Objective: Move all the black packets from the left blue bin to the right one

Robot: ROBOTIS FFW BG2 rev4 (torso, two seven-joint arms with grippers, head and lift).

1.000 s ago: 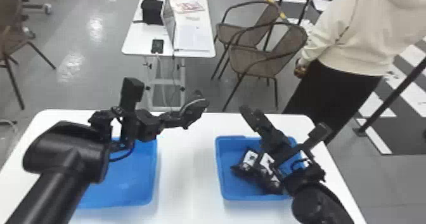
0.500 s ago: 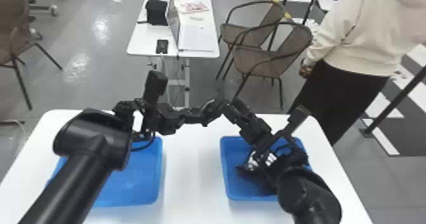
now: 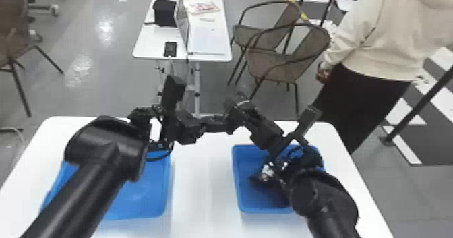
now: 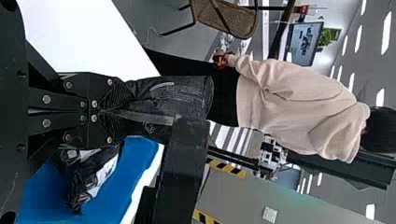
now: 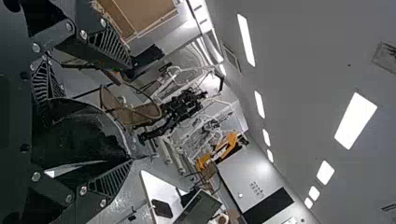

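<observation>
I see the left bin (image 3: 138, 200) and right bin (image 3: 244, 203) apart on my table (image 3: 202, 186), packets (image 3: 267, 172) in the right one, another table (image 3: 148, 45) behind, chairs (image 3: 273, 67) to its right

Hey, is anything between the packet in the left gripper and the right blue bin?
No, nothing. The right arm reaches over the right blue bin, and the gripper's fingers are open around the packet held by the left gripper.
</observation>
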